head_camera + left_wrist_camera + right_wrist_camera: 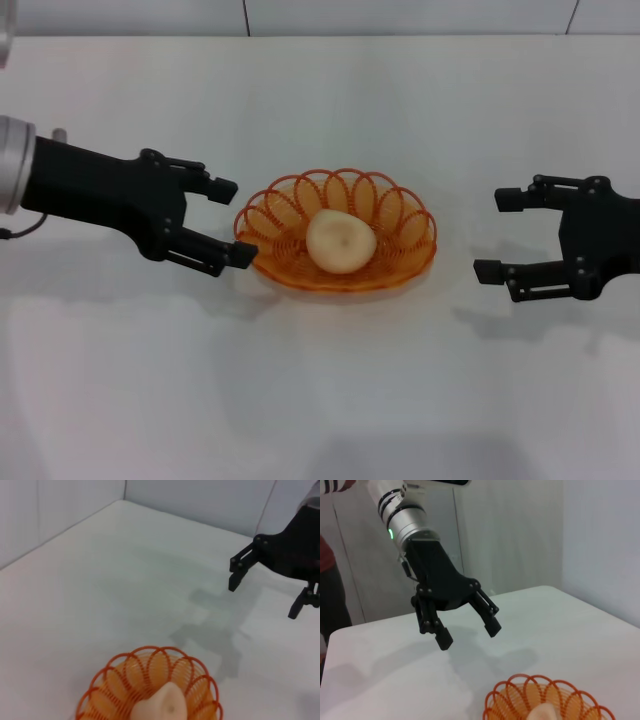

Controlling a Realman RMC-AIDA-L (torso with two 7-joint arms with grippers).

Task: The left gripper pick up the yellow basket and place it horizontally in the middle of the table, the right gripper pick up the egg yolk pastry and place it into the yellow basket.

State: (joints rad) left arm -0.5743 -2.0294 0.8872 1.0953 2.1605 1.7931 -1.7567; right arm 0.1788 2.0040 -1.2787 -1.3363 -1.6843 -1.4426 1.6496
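The yellow basket (400,225) lies flat on the white table (320,380) at its middle. The egg yolk pastry (340,241) sits inside it, dimple up. My left gripper (232,220) is open and empty, just left of the basket's rim, its lower finger close to the wire. My right gripper (497,235) is open and empty, a short way to the right of the basket. The left wrist view shows the basket (120,680), the pastry (160,707) and the right gripper (265,592) farther off. The right wrist view shows the left gripper (469,632) and the basket's rim (520,695).
A pale wall runs along the table's far edge (320,36). A person's arm in dark red (327,580) stands beyond the table in the right wrist view.
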